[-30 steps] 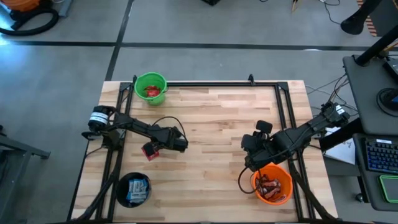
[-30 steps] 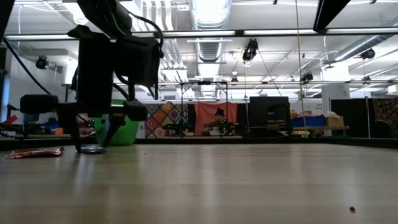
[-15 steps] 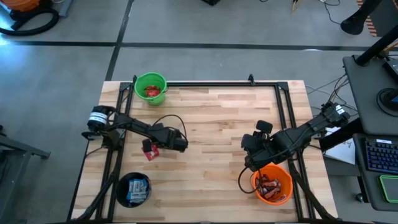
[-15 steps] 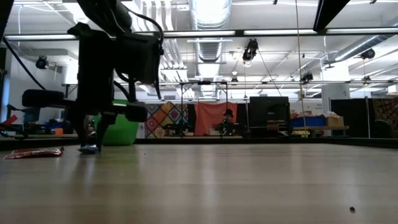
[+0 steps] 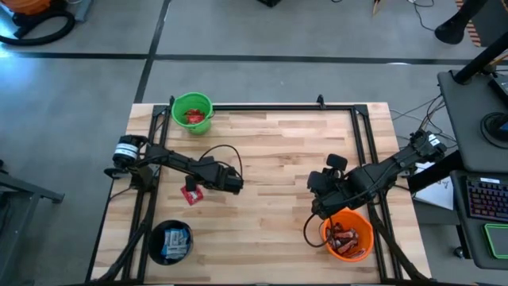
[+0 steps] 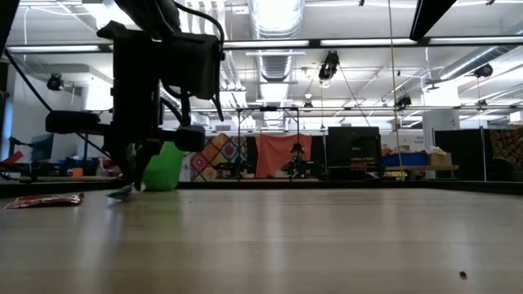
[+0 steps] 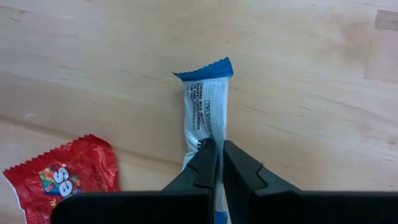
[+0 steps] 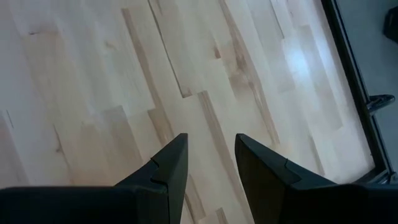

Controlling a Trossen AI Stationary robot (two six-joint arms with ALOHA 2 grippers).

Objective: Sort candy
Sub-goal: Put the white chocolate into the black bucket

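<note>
My left gripper [image 7: 217, 146] is shut on a blue-and-white candy packet [image 7: 207, 99] left of the table's middle [image 5: 200, 185]. A red candy packet [image 7: 62, 173] lies flat on the wood right beside it [image 5: 190, 195]. The high view hides the blue-and-white packet under the hand. My right gripper [image 8: 211, 162] hangs open and empty over the wood, next to the orange bucket [image 5: 348, 234] at the near right. My left gripper pinches the blue-and-white packet near its middle [image 7: 200, 138] between its two fingertips. The fingers come steeply from above. In the low view the packet [image 6: 121, 193] slants below the fingers, its lower end at table height; whether it still touches the wood I cannot tell.
A green bucket [image 5: 193, 112] with red packets stands at the far left corner. A black bucket [image 5: 170, 241] with blue-and-white packets stands at the near left. The orange bucket holds dark brown bars. A black frame [image 5: 262, 106] runs along the table's edges.
My left gripper has shut on the blue-and-white packet, which lay flat between its open fingers. Its wrist has rolled and the hand has risen a little. The held part of the packet has tipped up off the wood.
</note>
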